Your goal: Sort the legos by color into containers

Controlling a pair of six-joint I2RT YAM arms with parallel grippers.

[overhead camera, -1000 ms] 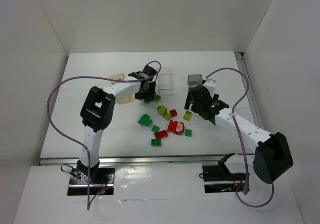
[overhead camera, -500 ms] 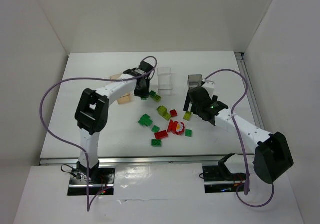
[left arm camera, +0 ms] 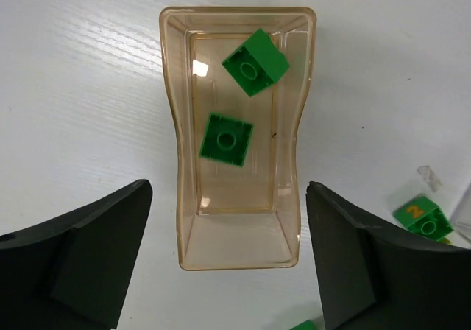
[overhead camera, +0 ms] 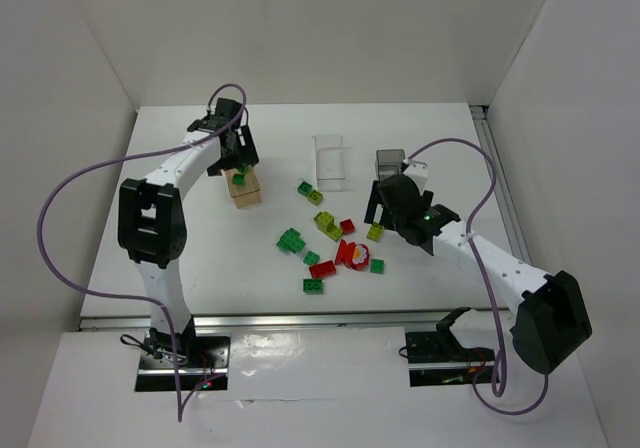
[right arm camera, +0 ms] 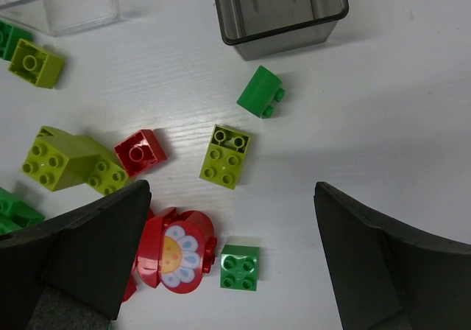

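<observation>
Left gripper [left arm camera: 228,223] hangs with jaws wide apart and empty over the tan bin [left arm camera: 171,124] at centre frame, where two green bricks [left arm camera: 227,139] lie. Right gripper [right arm camera: 232,212], also spread and empty, hovers above the loose legos [right arm camera: 225,156]. These look light, rigid and slick, so pinch across the flat side walls.

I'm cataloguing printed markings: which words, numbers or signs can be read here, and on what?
"2": a yellow digit on top of a green brick lying right of the orange-tan bin in the left wrist view.
No other text can be read; the round red piece shows only a flower picture.
</observation>
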